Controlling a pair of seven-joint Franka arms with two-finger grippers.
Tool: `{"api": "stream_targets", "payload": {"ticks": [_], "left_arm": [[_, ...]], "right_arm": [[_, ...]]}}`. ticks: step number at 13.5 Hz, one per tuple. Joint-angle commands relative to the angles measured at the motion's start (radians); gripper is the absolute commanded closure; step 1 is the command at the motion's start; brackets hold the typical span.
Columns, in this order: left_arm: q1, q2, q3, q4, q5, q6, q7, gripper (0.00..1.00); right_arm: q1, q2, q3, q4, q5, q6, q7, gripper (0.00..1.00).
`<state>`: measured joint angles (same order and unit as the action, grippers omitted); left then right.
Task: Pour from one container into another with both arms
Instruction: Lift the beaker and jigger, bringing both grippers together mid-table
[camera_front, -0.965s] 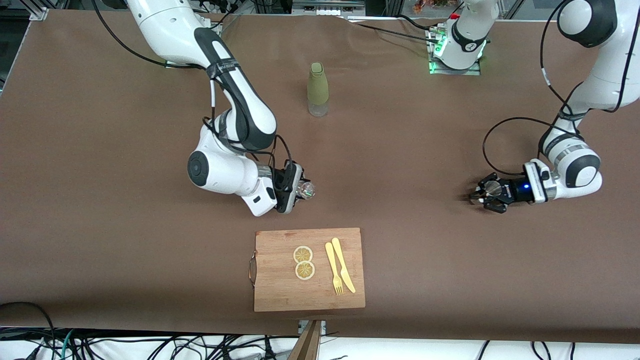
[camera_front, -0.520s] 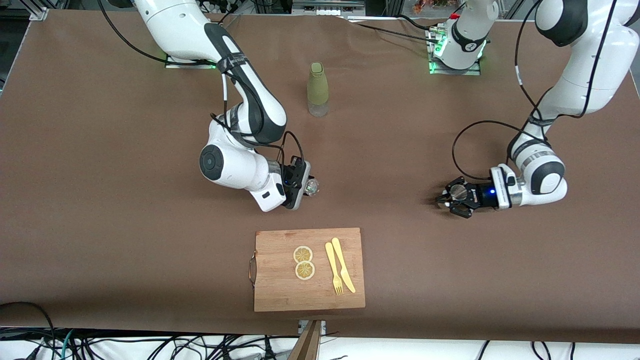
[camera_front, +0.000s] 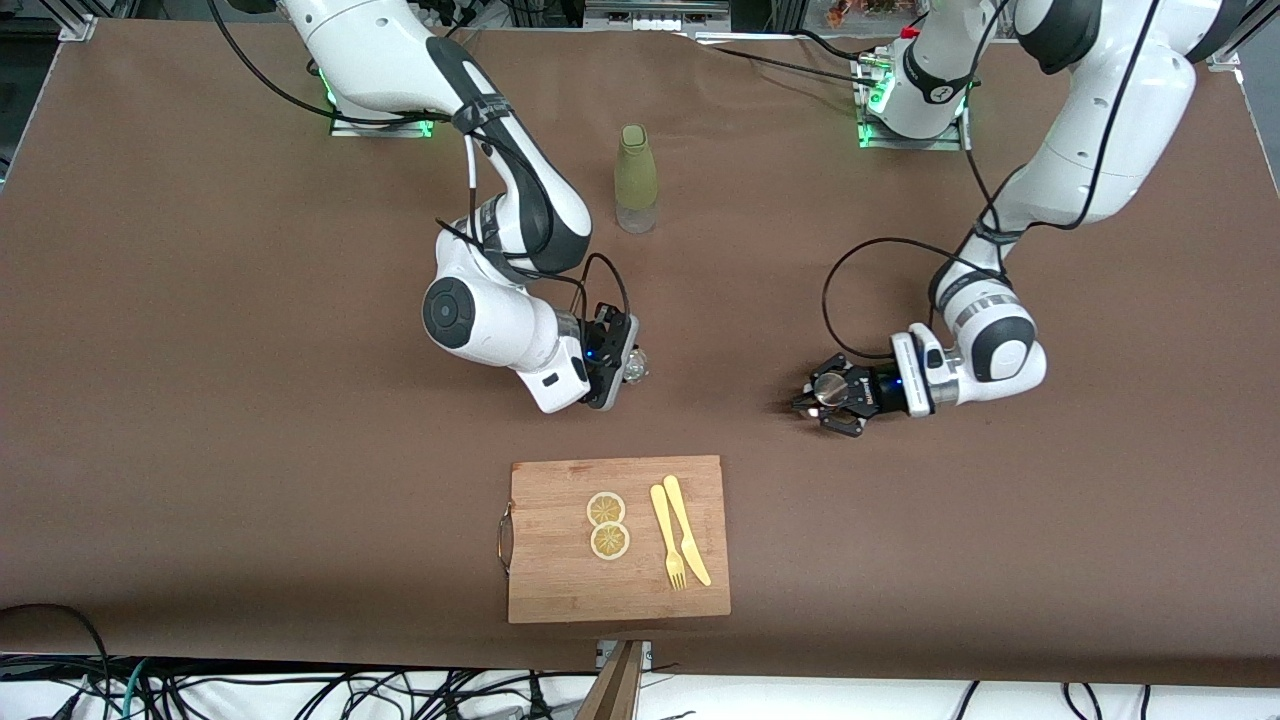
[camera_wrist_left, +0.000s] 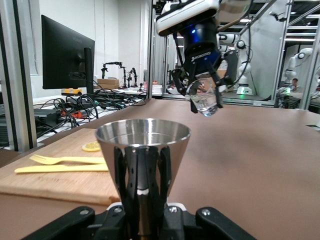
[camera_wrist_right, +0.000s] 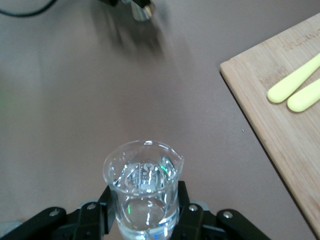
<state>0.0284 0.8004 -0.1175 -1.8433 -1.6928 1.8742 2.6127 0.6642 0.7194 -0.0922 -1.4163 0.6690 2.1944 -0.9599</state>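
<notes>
My right gripper (camera_front: 625, 368) is shut on the clear glass cup (camera_front: 634, 367), which it holds over the brown table above the cutting board's edge. In the right wrist view the cup (camera_wrist_right: 145, 185) has clear liquid in it between the right gripper (camera_wrist_right: 145, 212) fingers. My left gripper (camera_front: 822, 396) is shut on the silver jigger (camera_front: 829, 387) over the table toward the left arm's end. In the left wrist view the jigger (camera_wrist_left: 142, 145) stands upright in the left gripper (camera_wrist_left: 142, 167), and the tilted cup (camera_wrist_left: 205, 98) hangs a short way off, apart from it.
A tall olive-green bottle (camera_front: 636, 180) stands nearer the robots' bases. A wooden cutting board (camera_front: 560, 580) lies nearer the front camera, with two lemon slices (camera_front: 607, 525) and a yellow fork and knife (camera_front: 680, 545) on it.
Both arms have swung toward the table's middle, narrowing the gap between cup and jigger. The left gripper with the jigger moved the most; both grips are unchanged.
</notes>
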Motion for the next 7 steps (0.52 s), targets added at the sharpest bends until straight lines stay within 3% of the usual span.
{"api": "stream_targets", "payload": {"ticks": [1,7], "left_arm": [[-0.068,-0.043,0.013,-0.043,-0.103,0.045,0.073,1.0],[-0.169,-0.043,0.013,-0.045,-0.231,0.152,0.127,1.0]], "right_arm": [[0.021,-0.009,-0.003,0.02,-0.034,0.004,0.061,0.77],[0.051,-0.009,-0.001,0.034,-0.089,0.004,0.138,0.76]]}}
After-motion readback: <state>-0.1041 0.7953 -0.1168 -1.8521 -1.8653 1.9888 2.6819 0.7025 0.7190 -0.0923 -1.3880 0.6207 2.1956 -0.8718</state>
